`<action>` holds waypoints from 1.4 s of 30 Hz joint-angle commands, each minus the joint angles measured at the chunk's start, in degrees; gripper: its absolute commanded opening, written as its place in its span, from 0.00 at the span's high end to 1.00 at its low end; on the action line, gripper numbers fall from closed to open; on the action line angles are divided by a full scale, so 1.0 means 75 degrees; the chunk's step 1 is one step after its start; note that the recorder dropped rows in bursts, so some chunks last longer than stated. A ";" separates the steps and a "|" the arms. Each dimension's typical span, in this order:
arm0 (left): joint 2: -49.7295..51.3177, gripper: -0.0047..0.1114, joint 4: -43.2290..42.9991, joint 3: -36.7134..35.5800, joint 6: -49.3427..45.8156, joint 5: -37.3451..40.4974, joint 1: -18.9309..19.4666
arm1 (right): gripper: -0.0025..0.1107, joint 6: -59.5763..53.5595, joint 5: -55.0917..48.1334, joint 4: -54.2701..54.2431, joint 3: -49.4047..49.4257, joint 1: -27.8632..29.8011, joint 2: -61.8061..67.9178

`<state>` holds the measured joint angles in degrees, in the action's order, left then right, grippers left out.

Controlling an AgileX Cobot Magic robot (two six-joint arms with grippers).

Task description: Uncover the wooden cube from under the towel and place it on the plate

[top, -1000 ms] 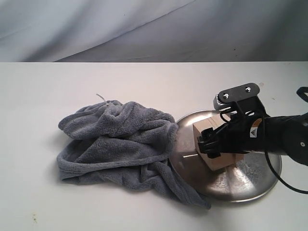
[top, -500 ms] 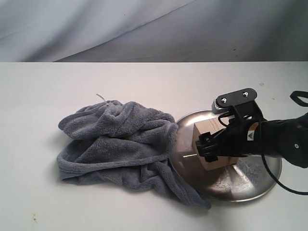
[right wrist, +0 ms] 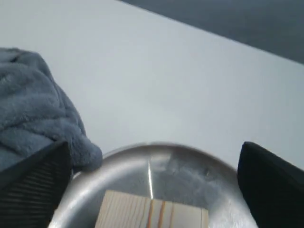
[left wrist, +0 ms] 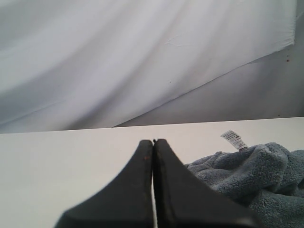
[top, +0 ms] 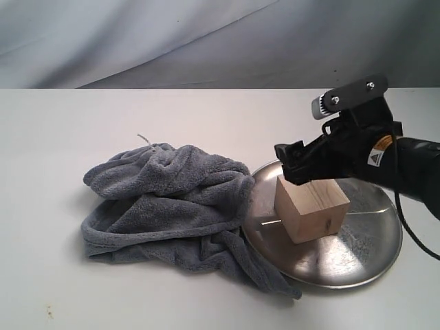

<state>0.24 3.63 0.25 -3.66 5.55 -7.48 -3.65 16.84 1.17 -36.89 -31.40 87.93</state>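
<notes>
The pale wooden cube rests on the shiny silver plate, in its left half, with nothing holding it. My right gripper hovers open just above the cube's top. In the right wrist view the cube lies between and below the wide-spread fingers, on the plate. The grey-blue towel lies bunched on the table left of the plate, its edge overlapping the plate's rim. My left gripper is shut and empty, with the towel beside it; the exterior view does not show it.
The white table stretches behind and left of the towel. A pale draped backdrop hangs beyond the far edge. A white care label sticks out of the towel.
My right gripper has let go of the cube and risen above it. The cube now stands free on the plate. The towel has not moved.
</notes>
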 commanded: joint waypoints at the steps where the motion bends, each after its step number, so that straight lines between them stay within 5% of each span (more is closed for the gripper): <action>1: -0.0032 0.96 0.0019 -0.0033 0.0017 -0.0082 0.0017 | 0.39 -0.0345 0.1134 -0.0052 0.0016 0.0009 -0.0248; 10: -0.0032 0.96 0.0019 -0.0033 0.0017 -0.0082 0.0017 | 0.98 -0.1689 0.3155 -0.0234 0.0016 0.0009 -0.0243; 15: -0.0032 0.96 0.0019 -0.0033 0.0017 -0.0082 0.0017 | 0.98 -0.3516 0.2952 -0.1988 0.0016 0.0159 -0.0411; 20: -0.0032 0.96 0.0019 -0.0033 0.0017 -0.0082 0.0017 | 0.98 -0.3417 0.2994 -0.2077 0.0016 0.0873 -0.1215; 24: -0.0032 0.96 0.0019 -0.0033 0.0017 -0.0082 0.0017 | 0.98 -0.3318 0.1361 -0.0860 0.0016 0.1941 -0.2432; 37: -0.0032 0.96 0.0019 -0.0033 0.0017 -0.0082 0.0017 | 0.98 -0.2960 -0.0934 0.1452 0.0016 0.1980 -0.3006; 42: -0.0032 0.96 0.0019 -0.0033 0.0017 -0.0082 0.0017 | 0.98 -0.0875 -0.1436 0.2981 0.0016 0.2174 -0.3777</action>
<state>0.24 3.63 0.25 -3.66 5.55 -7.48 -13.52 8.25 20.63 -36.89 -16.52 62.08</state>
